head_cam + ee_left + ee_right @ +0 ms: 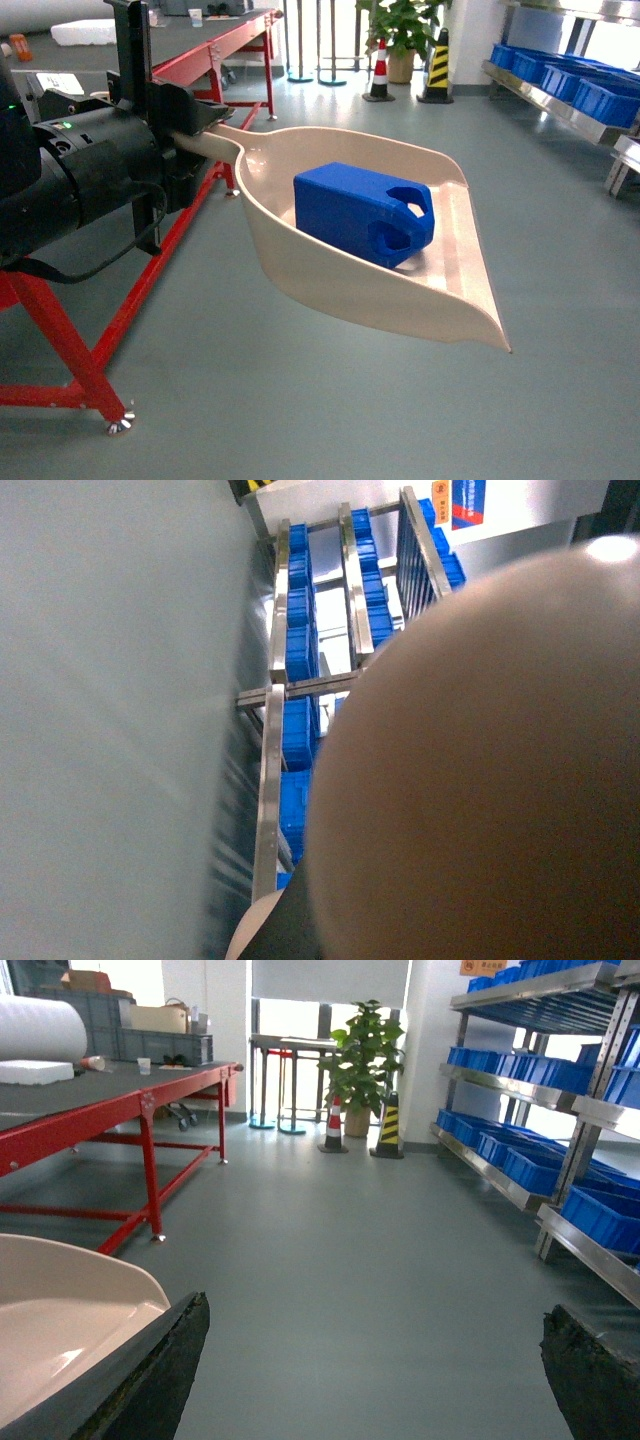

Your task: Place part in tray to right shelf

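Gripping tray [300,265] handle, left pincer [200,125] shut, part [362,212] inside, right pincer [375,1360] open, shelf [520,1185] sign perhaps unreadable.

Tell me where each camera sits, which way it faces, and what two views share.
Head: on the robot, looking forward and down at the tray holding the part; left gripper clamps its handle.
Left wrist: on the left arm, rolled sideways, facing the shelf; tray underside fills it.
Right wrist: low, facing forward along the floor; right gripper open.
Shared: tray and shelf crates.
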{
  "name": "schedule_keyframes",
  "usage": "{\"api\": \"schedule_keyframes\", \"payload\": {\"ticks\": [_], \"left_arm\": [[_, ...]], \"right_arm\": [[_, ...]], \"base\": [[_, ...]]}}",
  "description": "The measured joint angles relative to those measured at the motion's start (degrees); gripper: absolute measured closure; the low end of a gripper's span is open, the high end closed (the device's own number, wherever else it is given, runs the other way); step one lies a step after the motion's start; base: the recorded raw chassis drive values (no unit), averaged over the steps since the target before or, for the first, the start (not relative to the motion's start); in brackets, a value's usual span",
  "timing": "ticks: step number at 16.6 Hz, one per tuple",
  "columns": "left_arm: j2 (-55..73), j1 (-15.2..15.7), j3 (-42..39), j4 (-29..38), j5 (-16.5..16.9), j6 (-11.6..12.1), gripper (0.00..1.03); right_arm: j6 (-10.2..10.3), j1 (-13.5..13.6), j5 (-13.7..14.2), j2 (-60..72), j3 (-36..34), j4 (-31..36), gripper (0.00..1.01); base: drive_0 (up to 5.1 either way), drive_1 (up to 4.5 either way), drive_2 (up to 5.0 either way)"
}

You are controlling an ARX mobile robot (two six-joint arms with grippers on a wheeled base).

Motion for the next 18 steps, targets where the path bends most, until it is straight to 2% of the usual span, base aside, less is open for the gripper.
{"api": "schedule_keyframes", "payload": {"ticks": [18], "left_arm": [[0.0,0.0,-0.07,0.15,-0.07,0.0,0.9]], "right_arm": [[0.0,0.0,0.0,0.24,0.04,0.17,0.03]], "base": [[0.0,4.28,-4.3]]}}
